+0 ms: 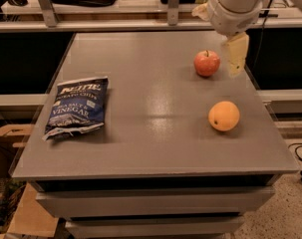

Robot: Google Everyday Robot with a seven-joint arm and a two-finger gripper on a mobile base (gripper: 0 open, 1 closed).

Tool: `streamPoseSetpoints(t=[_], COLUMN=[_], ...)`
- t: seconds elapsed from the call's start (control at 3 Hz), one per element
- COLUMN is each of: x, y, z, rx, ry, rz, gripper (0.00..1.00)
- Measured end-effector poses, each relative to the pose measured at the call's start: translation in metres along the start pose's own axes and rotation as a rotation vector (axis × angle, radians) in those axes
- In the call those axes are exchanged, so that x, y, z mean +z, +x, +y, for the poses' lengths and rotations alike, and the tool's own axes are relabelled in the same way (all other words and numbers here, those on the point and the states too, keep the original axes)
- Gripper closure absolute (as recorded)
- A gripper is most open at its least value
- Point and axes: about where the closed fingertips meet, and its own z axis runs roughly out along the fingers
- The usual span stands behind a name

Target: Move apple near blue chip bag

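Observation:
The red apple with a short dark stem sits on the grey table top at the far right. The dark-blue chip bag lies flat near the table's left edge, far from the apple. My gripper hangs from the white arm at the top right, just to the right of the apple and well above the table. It does not touch the apple.
An orange fruit lies in front of the apple near the right edge. A shelf with metal posts runs behind the table. Cardboard boxes stand on the floor at the left.

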Motion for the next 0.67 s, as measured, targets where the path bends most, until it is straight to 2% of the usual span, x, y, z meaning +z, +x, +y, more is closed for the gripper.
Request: streamPoseSetpoints(t=[0.33,0.67], x=[0.022,0.040], y=[0.003,0.004], z=[-0.016,-0.025], rx=[-0.050,-0.106], ry=[-0.023,-0.055], rz=[0.011,-0.019], gripper=[0.00,0.00])
